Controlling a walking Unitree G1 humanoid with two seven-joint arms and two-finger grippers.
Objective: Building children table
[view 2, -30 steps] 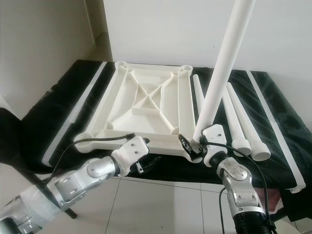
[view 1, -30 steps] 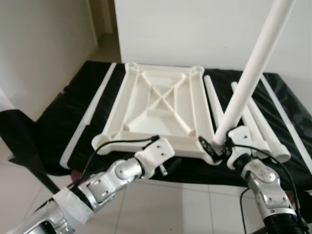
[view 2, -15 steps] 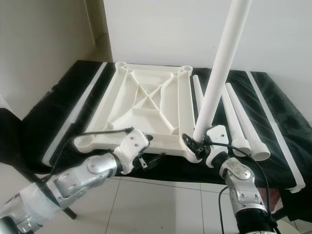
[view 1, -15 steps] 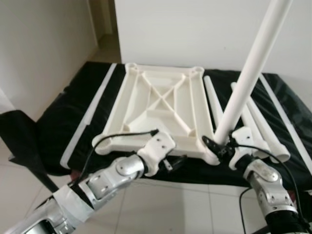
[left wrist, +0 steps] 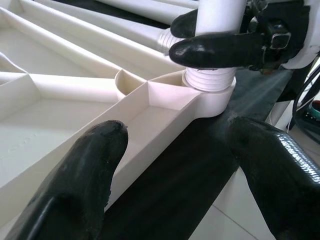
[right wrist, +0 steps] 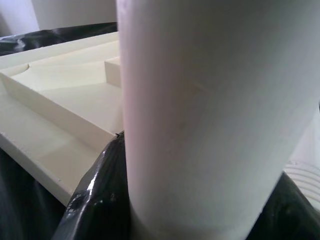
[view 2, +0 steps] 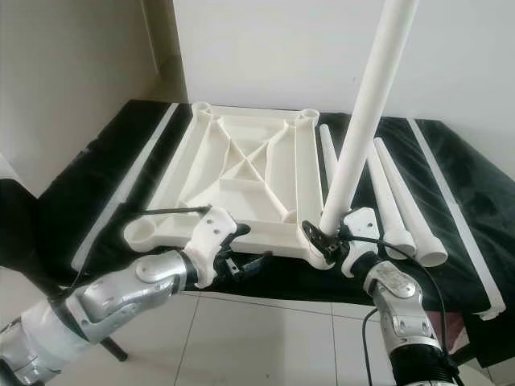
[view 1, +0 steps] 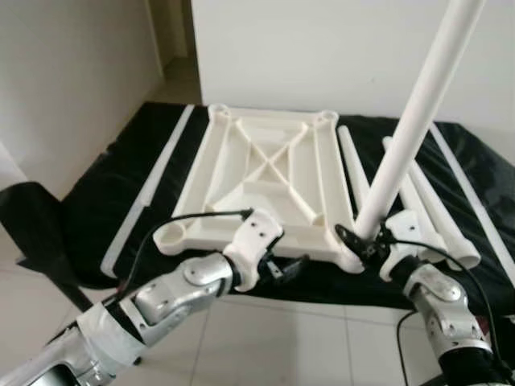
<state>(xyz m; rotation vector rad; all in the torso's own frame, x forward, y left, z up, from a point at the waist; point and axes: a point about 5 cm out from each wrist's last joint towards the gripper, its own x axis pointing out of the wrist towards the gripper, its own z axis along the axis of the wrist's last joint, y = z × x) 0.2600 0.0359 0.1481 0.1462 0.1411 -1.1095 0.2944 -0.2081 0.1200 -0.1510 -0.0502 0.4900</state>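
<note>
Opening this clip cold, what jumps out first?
A long white leg stands up from the near right corner of the upturned tabletop, clamped low by the right tool, its threaded end at the corner socket. The left tool hangs open before the near edge. Spare legs lie to the right.

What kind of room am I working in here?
Probably a bare room in a home: white tiled floor, plain white wall, and a low black-covered surface holding the upturned tabletop. The right pincer holds a table leg.
</note>
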